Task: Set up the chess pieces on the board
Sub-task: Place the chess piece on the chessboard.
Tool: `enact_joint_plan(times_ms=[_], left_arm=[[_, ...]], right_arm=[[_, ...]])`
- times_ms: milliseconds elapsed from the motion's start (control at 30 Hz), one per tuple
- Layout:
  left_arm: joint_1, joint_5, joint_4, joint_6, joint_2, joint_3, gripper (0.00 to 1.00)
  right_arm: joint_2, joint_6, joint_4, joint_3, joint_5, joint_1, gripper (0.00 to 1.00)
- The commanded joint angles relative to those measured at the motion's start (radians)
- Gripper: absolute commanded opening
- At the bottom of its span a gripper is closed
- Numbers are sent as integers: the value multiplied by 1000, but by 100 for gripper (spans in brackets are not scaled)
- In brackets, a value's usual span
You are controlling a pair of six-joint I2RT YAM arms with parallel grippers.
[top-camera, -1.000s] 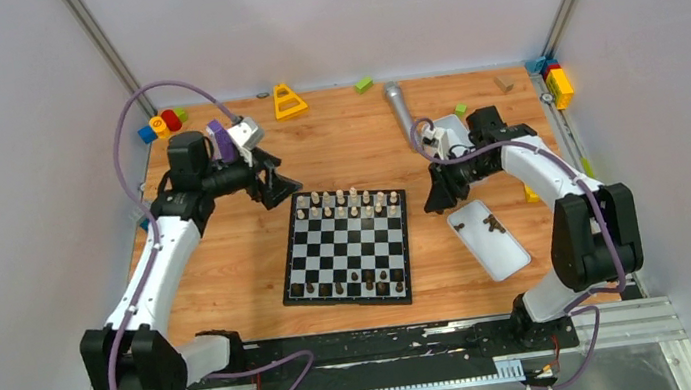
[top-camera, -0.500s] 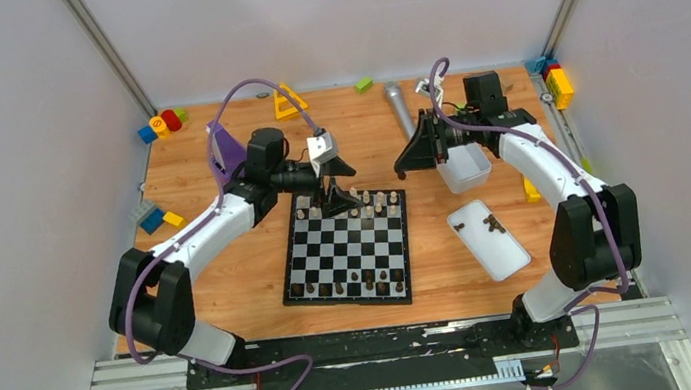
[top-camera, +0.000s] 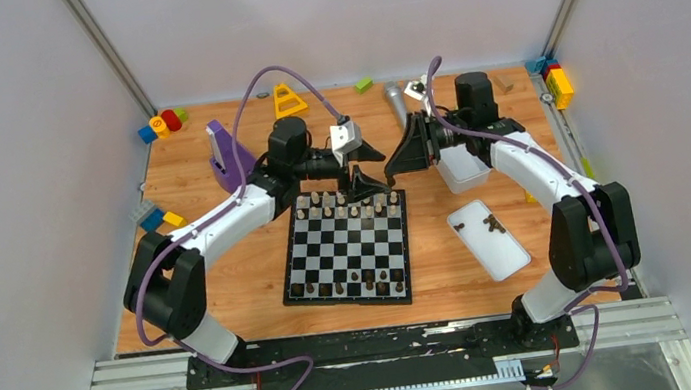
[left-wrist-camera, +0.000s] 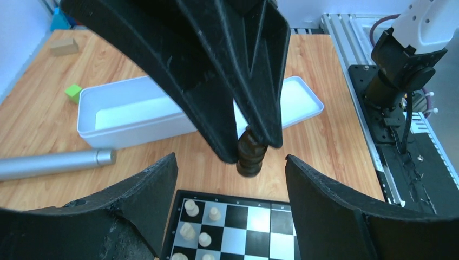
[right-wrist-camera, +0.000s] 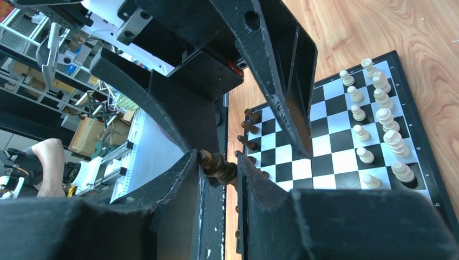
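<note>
The black-and-white board (top-camera: 346,247) lies mid-table, cream pieces (top-camera: 353,204) on its two far rows and dark brown pieces (top-camera: 353,283) along the near row. Above its far right corner the two grippers face each other tip to tip. My right gripper (top-camera: 398,162) (right-wrist-camera: 216,162) is shut on a dark brown piece (right-wrist-camera: 218,165) (left-wrist-camera: 250,158), held in the air. My left gripper (top-camera: 370,169) (left-wrist-camera: 230,162) is open, its fingers (left-wrist-camera: 124,211) spread on either side just short of that piece. Several more dark pieces lie in the flat white tray (top-camera: 500,250).
A deeper white tray (top-camera: 468,174) sits beyond the flat one, under the right arm. A silver cylinder (top-camera: 395,103) lies behind the grippers. A purple object (top-camera: 227,152) stands at the far left. Toy blocks (top-camera: 161,124) and a yellow triangle (top-camera: 288,100) dot the table's far edge.
The left gripper swung from the far left across the board's far edge to its right corner. The right gripper rose from beside the board with the dark piece and turned toward the left gripper.
</note>
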Motion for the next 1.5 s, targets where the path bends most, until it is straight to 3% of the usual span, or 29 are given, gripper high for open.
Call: enact_joint_plan(times_ms=[0,533,1067,1267,1333,1400,1467], left_arm=[[-30,-19,13,-13,8,58,79],[-58,-82,36,-77,29,58,60],[-59,-35,23,-48,9,21,39],[-58,-34,-36,-8,-1,26,25],[-57,-35,-44,-4,-3,29,14],[-57,-33,-59,1,-4,34,3],[-58,-35,-73,12,-6,35,0]], right_arm=[[-18,78,117,-1,-44,13,12],[-52,68,118,-18,-12,29,13],[-74,52,102,-11,2,28,13],[-68,37,84,-1,3,29,13],[-64,30,76,-1,6,29,13],[-66,18,63,0,11,29,17],[-70,2,49,4,21,28,22]])
